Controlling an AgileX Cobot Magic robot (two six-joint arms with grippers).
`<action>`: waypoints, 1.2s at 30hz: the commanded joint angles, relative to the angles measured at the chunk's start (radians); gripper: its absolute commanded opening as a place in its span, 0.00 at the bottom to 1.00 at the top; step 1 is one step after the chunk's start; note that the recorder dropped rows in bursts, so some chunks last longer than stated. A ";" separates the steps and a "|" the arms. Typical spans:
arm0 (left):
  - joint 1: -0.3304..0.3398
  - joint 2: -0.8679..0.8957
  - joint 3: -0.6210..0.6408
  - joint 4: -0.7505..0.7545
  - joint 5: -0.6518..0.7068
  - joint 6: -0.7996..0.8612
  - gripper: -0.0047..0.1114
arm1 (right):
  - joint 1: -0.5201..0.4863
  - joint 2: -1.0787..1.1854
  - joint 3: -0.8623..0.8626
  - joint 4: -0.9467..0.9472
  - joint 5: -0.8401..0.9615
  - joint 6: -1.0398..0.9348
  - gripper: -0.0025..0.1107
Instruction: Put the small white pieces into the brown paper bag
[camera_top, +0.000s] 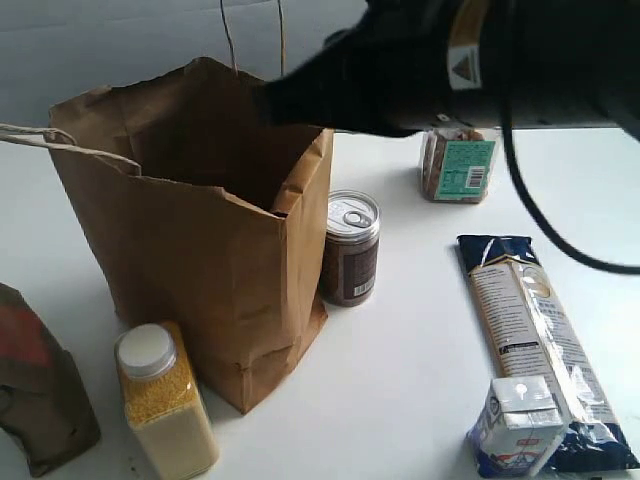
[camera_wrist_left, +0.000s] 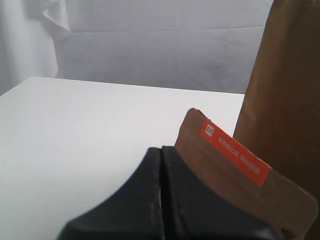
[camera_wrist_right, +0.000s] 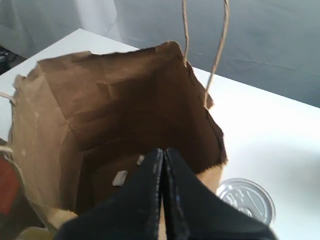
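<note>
Kraft brown paper bag (camera_wrist_right: 115, 95), mouth open to receive; holds two small white pieces (camera_wrist_right: 120, 177). Right end effector (camera_wrist_right: 162, 151) clenched overhead, dropping position; left end effector (camera_wrist_left: 161, 149) clenched, idle at 9 o'clock.

Right arm (camera_top: 400, 80): big, black, shiny. Thin black cable (camera_top: 512, 160) loops off it. Small sticker (camera_top: 463, 62) with triangle mark. Fingers (camera_wrist_right: 142, 200): black, smooth.

The left gripper (camera_wrist_left: 161, 162), jaws pressed together, sits beside a brown pouch (camera_wrist_left: 235, 190) with an orange label (camera_wrist_left: 232, 152). The brown paper bag (camera_wrist_left: 287, 100) stands behind. The white worktop (camera_wrist_left: 90, 130) runs bare to its far edge.
</note>
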 joint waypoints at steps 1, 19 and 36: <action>-0.005 -0.003 0.004 -0.008 -0.004 -0.005 0.04 | 0.000 -0.102 0.109 -0.175 -0.008 0.170 0.02; -0.005 -0.003 0.004 -0.008 -0.004 -0.005 0.04 | -0.490 -0.604 0.645 0.082 -0.233 -0.188 0.02; -0.005 -0.003 0.004 -0.008 -0.004 -0.005 0.04 | -0.736 -1.136 1.133 0.392 -0.450 -0.415 0.02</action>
